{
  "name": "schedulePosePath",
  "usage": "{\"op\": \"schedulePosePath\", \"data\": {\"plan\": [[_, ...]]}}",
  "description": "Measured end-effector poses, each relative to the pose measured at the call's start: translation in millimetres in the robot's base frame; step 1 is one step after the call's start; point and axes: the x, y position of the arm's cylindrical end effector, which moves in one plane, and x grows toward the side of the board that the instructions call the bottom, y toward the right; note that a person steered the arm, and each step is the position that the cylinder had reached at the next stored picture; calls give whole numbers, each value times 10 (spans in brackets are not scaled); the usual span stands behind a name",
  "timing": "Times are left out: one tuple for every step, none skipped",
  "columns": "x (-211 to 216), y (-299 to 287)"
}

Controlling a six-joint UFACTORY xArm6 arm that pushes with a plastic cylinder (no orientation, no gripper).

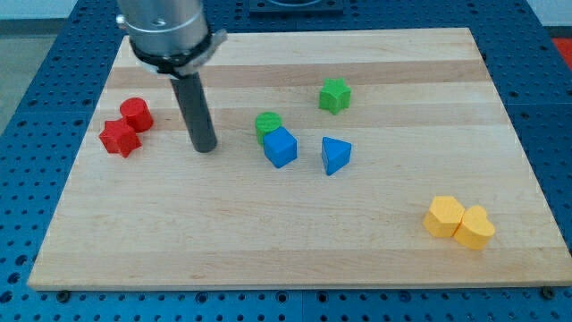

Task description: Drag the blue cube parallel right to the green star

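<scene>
The blue cube (281, 148) sits near the middle of the wooden board (295, 241). A green round block (267, 124) touches its upper left side. The green star (334, 96) lies up and to the right of the cube, apart from it. A blue triangular block (335, 155) lies just right of the cube. My tip (206, 148) rests on the board well to the left of the blue cube, touching no block.
Two red blocks, a cylinder-like one (137, 114) and a star-like one (119, 138), sit together at the view's left. Two yellow blocks (443, 216) (475, 227) touch each other at the lower right, near the board's edge.
</scene>
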Motion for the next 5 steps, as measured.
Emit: {"op": "schedulePosePath", "data": {"plan": [[90,410],[145,753],[150,1044],[125,1400],[-87,1604]]}}
